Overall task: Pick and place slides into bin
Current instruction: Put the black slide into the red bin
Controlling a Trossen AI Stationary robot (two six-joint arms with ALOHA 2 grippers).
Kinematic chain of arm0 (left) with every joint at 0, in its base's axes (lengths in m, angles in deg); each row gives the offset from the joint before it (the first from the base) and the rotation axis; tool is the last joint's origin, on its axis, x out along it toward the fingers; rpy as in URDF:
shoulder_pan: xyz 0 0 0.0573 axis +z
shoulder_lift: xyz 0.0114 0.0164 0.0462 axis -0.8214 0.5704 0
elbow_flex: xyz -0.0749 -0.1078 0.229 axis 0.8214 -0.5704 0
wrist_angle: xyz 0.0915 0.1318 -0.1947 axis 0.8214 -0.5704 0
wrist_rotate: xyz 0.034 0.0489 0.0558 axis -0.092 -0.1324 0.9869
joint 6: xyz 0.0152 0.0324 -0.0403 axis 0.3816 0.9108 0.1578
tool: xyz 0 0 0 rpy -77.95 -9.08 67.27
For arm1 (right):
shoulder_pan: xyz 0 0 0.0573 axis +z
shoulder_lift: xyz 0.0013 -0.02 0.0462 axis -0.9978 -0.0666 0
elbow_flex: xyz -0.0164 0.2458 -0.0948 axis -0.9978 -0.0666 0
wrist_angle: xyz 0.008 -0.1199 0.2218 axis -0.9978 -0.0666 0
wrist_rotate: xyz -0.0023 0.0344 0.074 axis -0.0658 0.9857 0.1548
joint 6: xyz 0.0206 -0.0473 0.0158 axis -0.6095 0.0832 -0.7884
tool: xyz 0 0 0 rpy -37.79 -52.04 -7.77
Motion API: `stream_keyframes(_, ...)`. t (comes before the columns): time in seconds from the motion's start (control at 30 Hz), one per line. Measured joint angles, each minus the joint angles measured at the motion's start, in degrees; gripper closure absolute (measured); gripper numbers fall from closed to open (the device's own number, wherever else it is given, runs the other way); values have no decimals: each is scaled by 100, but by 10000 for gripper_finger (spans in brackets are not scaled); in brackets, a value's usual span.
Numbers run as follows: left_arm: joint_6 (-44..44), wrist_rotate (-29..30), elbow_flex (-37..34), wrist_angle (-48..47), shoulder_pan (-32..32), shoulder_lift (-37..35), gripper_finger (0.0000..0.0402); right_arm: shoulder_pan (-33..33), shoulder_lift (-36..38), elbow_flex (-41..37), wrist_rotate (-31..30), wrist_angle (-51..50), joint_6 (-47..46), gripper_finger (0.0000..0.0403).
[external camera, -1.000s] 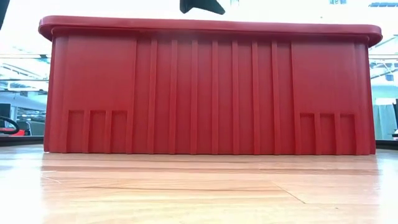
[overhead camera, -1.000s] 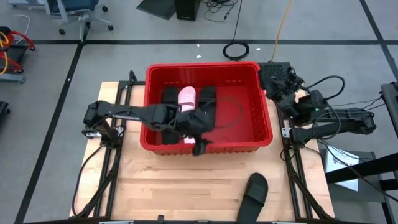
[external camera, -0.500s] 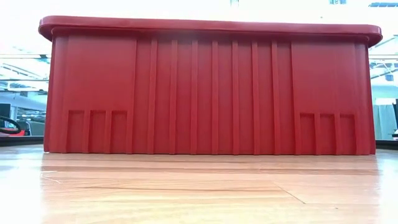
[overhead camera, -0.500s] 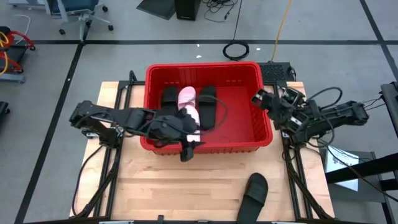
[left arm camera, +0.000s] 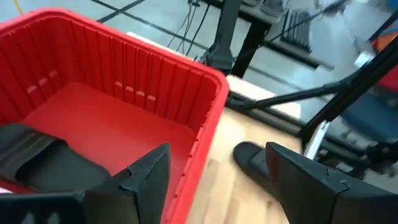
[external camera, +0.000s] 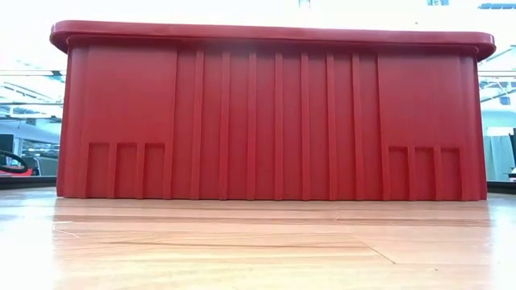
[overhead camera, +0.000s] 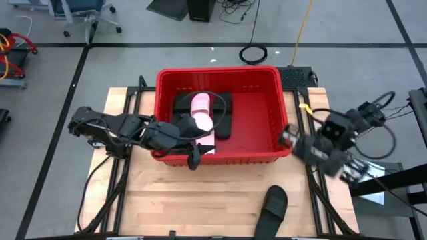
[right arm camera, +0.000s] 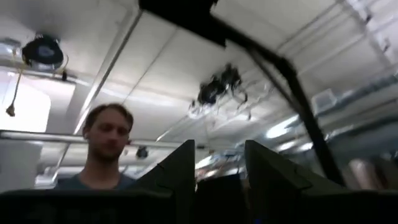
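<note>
Bin: the red crate [overhead camera: 267, 107] stood at the far middle of the worktop [overhead camera: 167, 207]; in the low view its ribbed near wall [external camera: 274, 121] filled the picture.

Slides in bin: the high view showed black slides [overhead camera: 223, 113] and at least one pink slide [overhead camera: 202, 109] lying in the left half of the bin, partly overlapping. An exact count could not be read, since the left arm covered part of the pile.

Slide outside bin: one black slide [overhead camera: 272, 203] lay on the worktop near the near edge, right of centre and well apart from the bin. The left wrist view showed it [left arm camera: 252, 158] just beyond the bin's corner.

Left gripper: the gripper [overhead camera: 195, 155] hung over the bin's near rim, left of centre. Its fingers [left arm camera: 146, 177] stood wide apart and held nothing.

Right gripper: the gripper [overhead camera: 288, 135] was at the bin's right wall, over the worktop's right edge. Its fingers [right arm camera: 183, 165] pointed up toward the ceiling, narrowly parted and empty; a person [right arm camera: 106, 146] showed beyond them.

Progress: judged nearly complete. Most slides were in the bin; the one black slide on the worktop remained to be picked up and placed.
</note>
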Motion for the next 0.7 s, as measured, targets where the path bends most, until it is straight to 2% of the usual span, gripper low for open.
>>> stream_keyframes(0.13, -212, 47, 5, 3, -105, -31, 147, 570, -400, 1138, 45, -2068, -87, 273)
stream_keyframes(0.3, -169, 196, 7, 5, -235, -115, 147, 1124, -972, 2055, -127, -4261, -900, 273)
stream_keyframes(0.53, 56, 212, 5, -34, -290, -161, 147, 1499, -1772, 2172, -114, -5438, -2458, 273)
stream_keyframes(0.7, 231, 96, 7, -82, -290, -161, 147, 1636, -2410, 2172, 595, -6459, -3731, 273)
